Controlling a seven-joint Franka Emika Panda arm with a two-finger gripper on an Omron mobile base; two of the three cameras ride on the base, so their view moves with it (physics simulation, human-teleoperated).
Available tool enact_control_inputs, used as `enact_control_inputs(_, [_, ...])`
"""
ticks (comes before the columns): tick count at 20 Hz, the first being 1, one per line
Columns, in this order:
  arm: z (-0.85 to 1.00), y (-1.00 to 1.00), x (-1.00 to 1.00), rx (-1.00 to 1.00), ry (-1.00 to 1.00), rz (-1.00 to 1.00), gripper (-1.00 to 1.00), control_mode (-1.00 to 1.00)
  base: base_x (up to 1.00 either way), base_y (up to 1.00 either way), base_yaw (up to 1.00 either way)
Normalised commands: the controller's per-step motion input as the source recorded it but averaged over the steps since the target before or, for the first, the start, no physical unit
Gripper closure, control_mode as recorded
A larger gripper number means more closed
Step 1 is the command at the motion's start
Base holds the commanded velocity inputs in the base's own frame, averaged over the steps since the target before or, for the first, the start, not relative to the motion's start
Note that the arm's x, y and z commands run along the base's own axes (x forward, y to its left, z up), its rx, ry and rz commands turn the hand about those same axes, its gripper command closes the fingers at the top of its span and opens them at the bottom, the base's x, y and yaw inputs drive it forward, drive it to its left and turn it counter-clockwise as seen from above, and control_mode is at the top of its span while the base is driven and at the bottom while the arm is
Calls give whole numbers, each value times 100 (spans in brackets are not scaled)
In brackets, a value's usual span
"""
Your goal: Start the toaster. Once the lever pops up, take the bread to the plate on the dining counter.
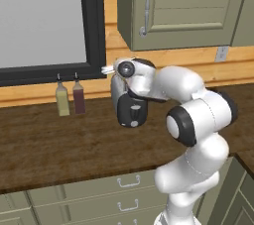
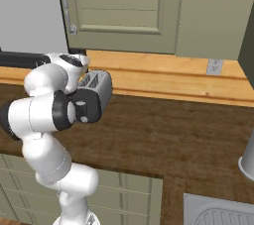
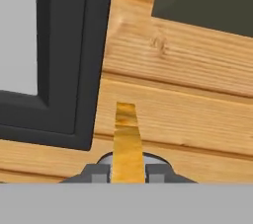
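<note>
Hand view gives me the clearest read: the gripper [image 3: 127, 172] has its two finger tips open on either side of the bread [image 3: 127, 141], a thin golden-brown slice seen edge-on, standing up against the wood-plank wall [image 3: 197, 114] beside the black window frame [image 3: 89, 60]. I judge the toasting done and the slice not yet lifted out, since its colour looks toasted and it still stands in the toaster [image 2: 96, 90], whose rounded silver body and black end panel show behind the arm's wrist in the right base view. What is left, by my reckoning, is the grip, the lift and the whole carry to the plate on the dining counter. The worktop [image 1: 44, 144] is dark, heavily grained wood over olive drawers with silver handles; two small bottles [image 1: 69, 97] stand by the wall.
</note>
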Motion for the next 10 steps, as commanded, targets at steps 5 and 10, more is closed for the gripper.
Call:
enact_control_inputs(5, [48, 12, -93, 7, -9, 8, 100, -100, 0, 0, 0])
enact_control_inputs(10, [98, 0, -100, 15, -6, 5, 100, -100, 0, 0, 0])
